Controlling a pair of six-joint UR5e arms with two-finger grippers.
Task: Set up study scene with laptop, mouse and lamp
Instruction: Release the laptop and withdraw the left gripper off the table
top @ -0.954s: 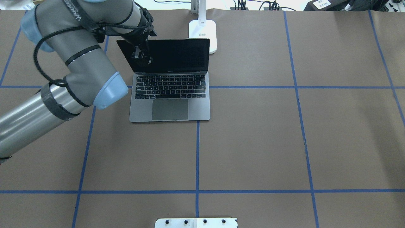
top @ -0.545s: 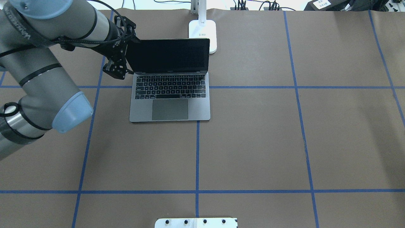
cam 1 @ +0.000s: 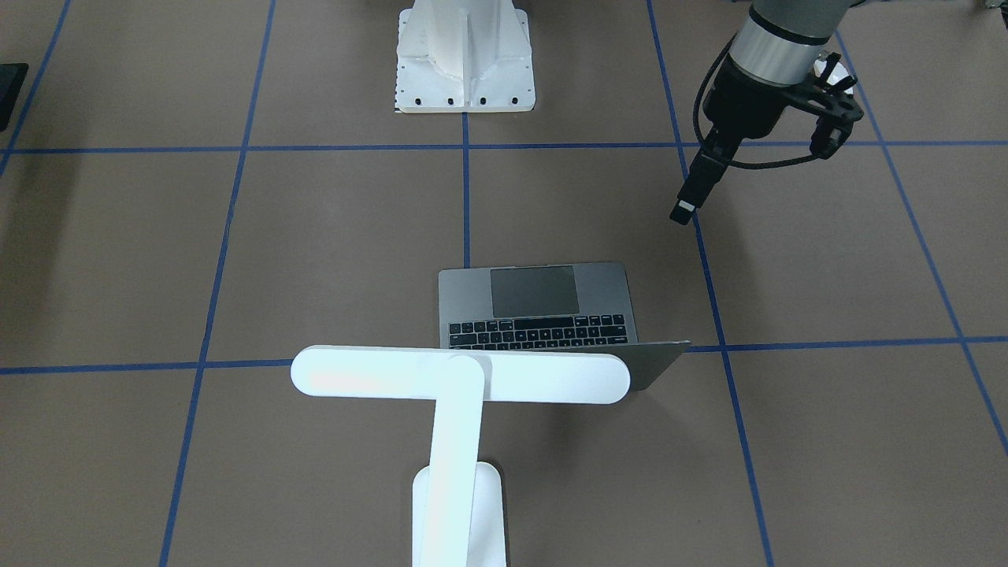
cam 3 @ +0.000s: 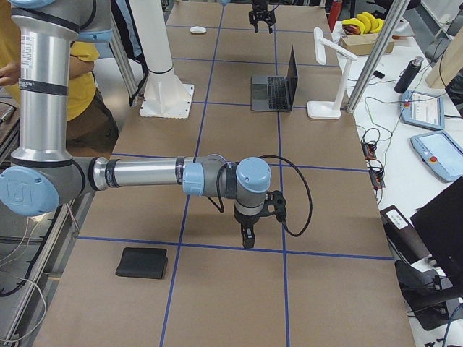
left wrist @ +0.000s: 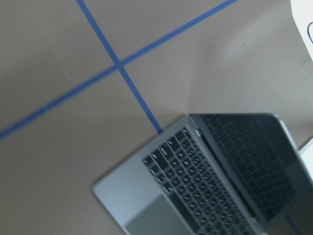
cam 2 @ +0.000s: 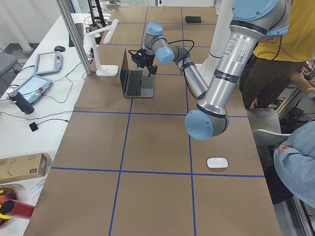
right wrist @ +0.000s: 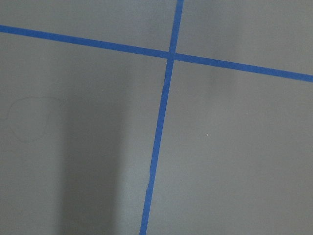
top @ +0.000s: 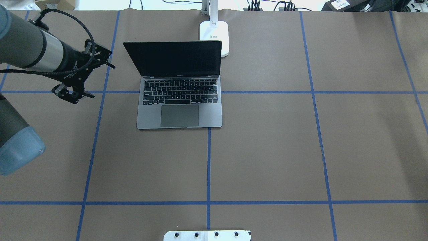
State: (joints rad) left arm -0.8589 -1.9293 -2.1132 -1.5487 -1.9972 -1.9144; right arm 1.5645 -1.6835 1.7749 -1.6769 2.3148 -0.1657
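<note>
The laptop [top: 180, 100] stands open at the table's far middle, its screen dark. The lamp's base [top: 214, 36] is just behind the lid's right corner, and its bar head [cam 1: 461, 374] hangs over the lid. The mouse [cam 2: 217, 162] lies near the robot's side, far to its left; it also shows in the exterior right view [cam 3: 197, 30]. My left gripper [top: 112, 66] hovers left of the laptop, empty, and its jaws are open [cam 1: 682, 214]. My right gripper [cam 3: 247, 240] hangs over bare table on the right; I cannot tell if it is open or shut.
The white robot pedestal [cam 1: 465, 55] stands at the near middle edge. A flat black mat [cam 3: 142, 262] lies at the robot's right end. A metal pole [cam 2: 74, 34], tablets and cables are beyond the far edge. People [cam 2: 290, 49] stand beside the robot.
My left arm has swung left, away from the laptop lid's upper left corner, and now hovers clear of it. The laptop stays open and has not moved.
</note>
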